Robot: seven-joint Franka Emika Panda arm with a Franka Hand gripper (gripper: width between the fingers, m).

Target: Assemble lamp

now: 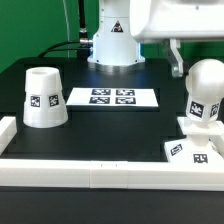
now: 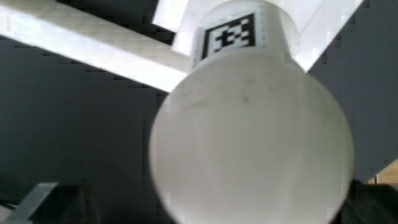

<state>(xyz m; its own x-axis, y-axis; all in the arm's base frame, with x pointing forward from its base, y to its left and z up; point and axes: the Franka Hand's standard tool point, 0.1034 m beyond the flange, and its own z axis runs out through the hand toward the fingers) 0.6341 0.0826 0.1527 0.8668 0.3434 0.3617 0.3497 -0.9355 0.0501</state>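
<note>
The bulb [image 1: 206, 88] is seen at the exterior view's right, set upright on the flat square base [image 1: 188, 151] with its rounded end upward and its tagged neck downward; how firmly the neck is seated in the base cannot be told. The base lies on the black table [image 1: 110, 128], close to the white rail [image 1: 90, 168] that borders the table's near edge; two tags are shown on its near side. In the wrist view the bulb [image 2: 249, 130] fills most of the picture, seen from its rounded end, and one tag is read on the neck beyond it.

The gripper [image 1: 198, 60] is held over the bulb's top; one finger [image 1: 176, 58] is seen just beside the bulb on the exterior view's left, with no clear strip of background between them, while the other is hidden. In the wrist view dark blurred shapes are made out on either side of the bulb, so the fingers are taken as spread about it – no pinch is seen.

The shade [image 1: 43, 97] is stood mouth-down well apart at the exterior view's left, two tags facing the camera; the marker board [image 1: 112, 97] lies flat between shade and bulb, farther back – behind it the arm's white pedestal [image 1: 114, 42] is seen.
</note>
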